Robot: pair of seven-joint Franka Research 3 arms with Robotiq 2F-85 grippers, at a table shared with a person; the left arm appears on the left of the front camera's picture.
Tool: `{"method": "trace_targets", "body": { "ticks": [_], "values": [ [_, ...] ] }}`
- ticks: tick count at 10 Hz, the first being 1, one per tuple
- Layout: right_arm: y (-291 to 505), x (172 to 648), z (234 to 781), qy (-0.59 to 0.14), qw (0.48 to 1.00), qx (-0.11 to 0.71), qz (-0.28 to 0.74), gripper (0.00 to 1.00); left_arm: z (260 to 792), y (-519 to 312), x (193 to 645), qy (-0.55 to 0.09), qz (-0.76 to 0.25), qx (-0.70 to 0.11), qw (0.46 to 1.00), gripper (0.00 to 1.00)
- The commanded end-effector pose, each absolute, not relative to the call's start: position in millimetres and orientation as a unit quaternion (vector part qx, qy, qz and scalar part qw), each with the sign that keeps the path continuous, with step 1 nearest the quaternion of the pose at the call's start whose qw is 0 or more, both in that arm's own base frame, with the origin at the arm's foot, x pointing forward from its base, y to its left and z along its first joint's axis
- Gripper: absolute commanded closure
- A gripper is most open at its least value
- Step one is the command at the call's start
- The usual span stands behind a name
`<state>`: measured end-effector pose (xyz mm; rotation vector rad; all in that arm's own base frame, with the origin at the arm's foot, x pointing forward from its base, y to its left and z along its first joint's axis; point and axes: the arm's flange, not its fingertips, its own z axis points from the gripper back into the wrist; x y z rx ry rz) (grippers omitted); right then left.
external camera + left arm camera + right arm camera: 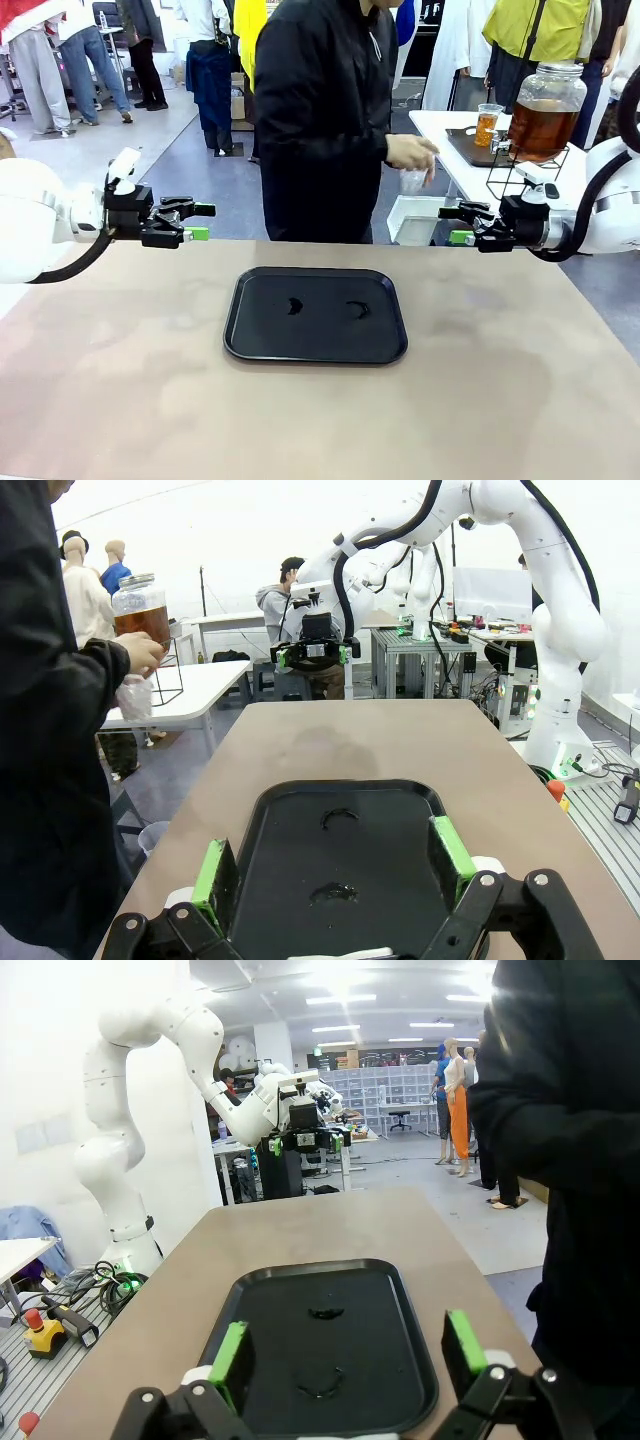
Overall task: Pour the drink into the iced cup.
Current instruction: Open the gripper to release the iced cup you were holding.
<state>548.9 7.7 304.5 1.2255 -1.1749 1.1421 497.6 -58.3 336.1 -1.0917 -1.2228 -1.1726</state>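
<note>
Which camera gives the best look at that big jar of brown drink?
The front view: the glass dispenser jar shows with lid, amber drink and wire stand on the white side table. The left wrist view catches the jar partly behind the person's hand.

The scene is bright and evenly lit from ceiling lamps above. In the right wrist view these lamps burn out to white at the top, with glare near the person's dark jacket (570,1160). The black tray (316,316) shows soft pale reflections. Shadows on the table (120,380) are weak and diffuse. Both wrist views bend straight lines at the edges, and the far background there is slightly soft. The front view is sharp.
</note>
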Motion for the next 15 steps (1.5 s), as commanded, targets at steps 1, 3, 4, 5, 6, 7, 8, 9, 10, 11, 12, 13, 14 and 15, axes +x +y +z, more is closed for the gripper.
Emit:
{"method": "trace_targets", "body": {
  "ticks": [1, 3, 4, 5, 6, 7, 8, 9, 10, 11, 12, 13, 14, 15],
  "values": [
    [10.6, 550.2, 306.9, -0.49, 0.52, 0.513, 0.476, 0.0, 338.0, -60.0, 497.0, -0.516, -0.49, -0.458, 0.533, 0.0],
    [10.6, 550.2, 306.9, -0.49, 0.52, 0.513, 0.476, 0.0, 338.0, -60.0, 497.0, -0.516, -0.49, -0.458, 0.533, 0.0],
    [10.6, 550.2, 306.9, -0.49, 0.52, 0.513, 0.476, 0.0, 338.0, -60.0, 497.0, -0.516, -0.49, -0.458, 0.533, 0.0],
    [10.6, 550.2, 306.9, -0.49, 0.52, 0.513, 0.476, 0.0, 338.0, -60.0, 497.0, -0.516, -0.49, -0.458, 0.533, 0.0],
    [10.6, 550.2, 306.9, -0.49, 0.52, 0.513, 0.476, 0.0, 338.0, -60.0, 497.0, -0.516, -0.49, -0.458, 0.533, 0.0],
    [10.6, 550.2, 306.9, -0.49, 0.52, 0.513, 0.476, 0.0, 338.0, -60.0, 497.0, -0.516, -0.49, -0.458, 0.533, 0.0],
    [10.6, 550.2, 306.9, -0.49, 0.52, 0.513, 0.476, 0.0, 338.0, -60.0, 497.0, -0.516, -0.49, -0.458, 0.533, 0.0],
    [10.6, 550.2, 306.9, -0.49, 0.52, 0.513, 0.476, 0.0, 338.0, -60.0, 497.0, -0.516, -0.49, -0.458, 0.533, 0.0],
    [10.6, 550.2, 306.9, -0.49, 0.52, 0.513, 0.476, 0.0, 338.0, -60.0, 497.0, -0.516, -0.49, -0.458, 0.533, 0.0],
    [10.6, 550.2, 306.9, -0.49, 0.52, 0.513, 0.476, 0.0, 338.0, -60.0, 497.0, -0.516, -0.49, -0.458, 0.533, 0.0],
    [10.6, 550.2, 306.9, -0.49, 0.52, 0.513, 0.476, 0.0, 338.0, -60.0, 497.0, -0.516, -0.49, -0.458, 0.533, 0.0],
    [10.6, 550.2, 306.9, -0.49, 0.52, 0.513, 0.476, 0.0, 338.0, -60.0, 497.0, -0.516, -0.49, -0.458, 0.533, 0.0],
    [10.6, 550.2, 306.9, -0.49, 0.52, 0.513, 0.476, 0.0, 338.0, -60.0, 497.0, -0.516, -0.49, -0.458, 0.533, 0.0],
    [10.6, 550.2, 306.9, -0.49, 0.52, 0.513, 0.476, 0.0, 338.0, -60.0, 497.0, -0.516, -0.49, -0.458, 0.533, 0.0]
  ]
}}
